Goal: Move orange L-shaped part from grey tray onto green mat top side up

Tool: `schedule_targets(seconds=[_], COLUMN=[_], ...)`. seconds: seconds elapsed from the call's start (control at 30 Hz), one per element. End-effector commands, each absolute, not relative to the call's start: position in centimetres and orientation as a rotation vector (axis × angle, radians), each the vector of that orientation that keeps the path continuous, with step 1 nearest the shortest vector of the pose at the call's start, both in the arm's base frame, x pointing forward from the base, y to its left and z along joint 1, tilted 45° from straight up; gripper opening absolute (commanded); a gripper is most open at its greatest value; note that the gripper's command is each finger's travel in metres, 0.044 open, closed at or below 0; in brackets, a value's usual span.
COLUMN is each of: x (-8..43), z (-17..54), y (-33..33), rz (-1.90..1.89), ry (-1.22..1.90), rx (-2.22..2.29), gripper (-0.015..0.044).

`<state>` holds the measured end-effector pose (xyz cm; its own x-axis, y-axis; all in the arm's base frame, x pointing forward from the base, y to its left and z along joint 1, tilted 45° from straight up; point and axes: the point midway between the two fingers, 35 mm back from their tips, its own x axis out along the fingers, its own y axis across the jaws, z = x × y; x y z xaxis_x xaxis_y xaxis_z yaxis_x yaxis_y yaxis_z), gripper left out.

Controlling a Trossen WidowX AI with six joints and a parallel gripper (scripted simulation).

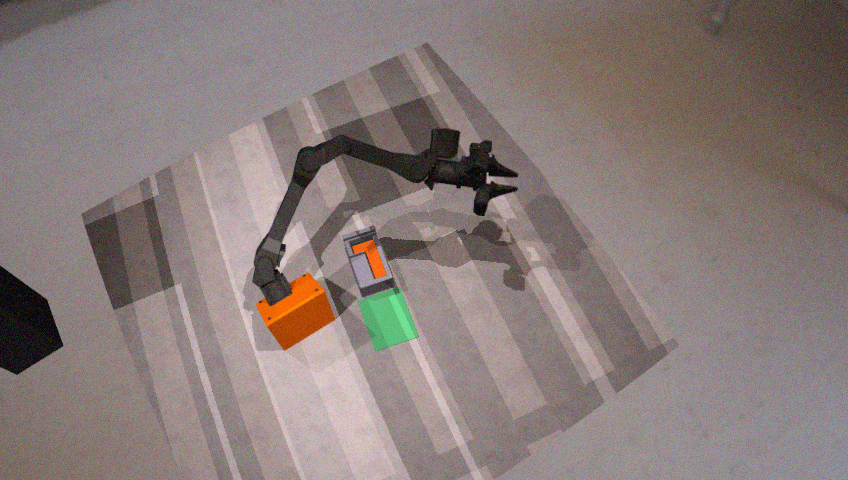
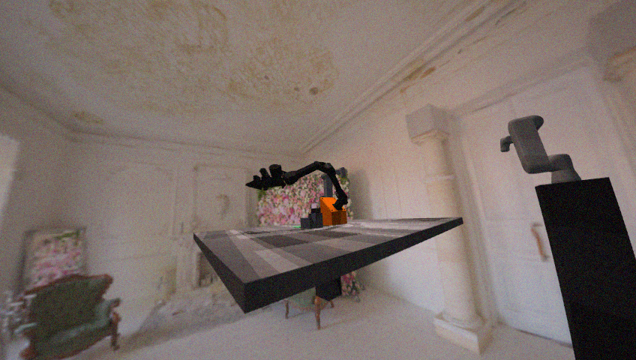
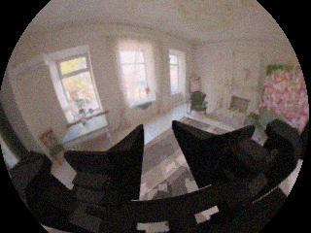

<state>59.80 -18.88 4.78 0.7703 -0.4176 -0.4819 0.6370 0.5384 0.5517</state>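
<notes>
Nothing done: my gripper [image 1: 502, 181], jaws partly open and empty, hangs well apart from the flush orange L-shaped part [image 1: 373, 260].

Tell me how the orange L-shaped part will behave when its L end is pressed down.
The orange L-shaped part looks like a stiff block, so it should probably pivot rather than bend. It sits flush in the grey tray, so it is unlikely to slide sideways. Its smooth faces may prove slippery to pinch.
</notes>
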Motion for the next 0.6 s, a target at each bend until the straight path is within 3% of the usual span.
schedule_targets(seconds=[0.0,0.57], x=[53.5,34.9], z=[1.4,3.5], y=[-14.9,-4.8], rz=[-0.469,0.137], ry=[0.772,1.443], rx=[0.626,0.640], gripper=[0.0180,0.0180])
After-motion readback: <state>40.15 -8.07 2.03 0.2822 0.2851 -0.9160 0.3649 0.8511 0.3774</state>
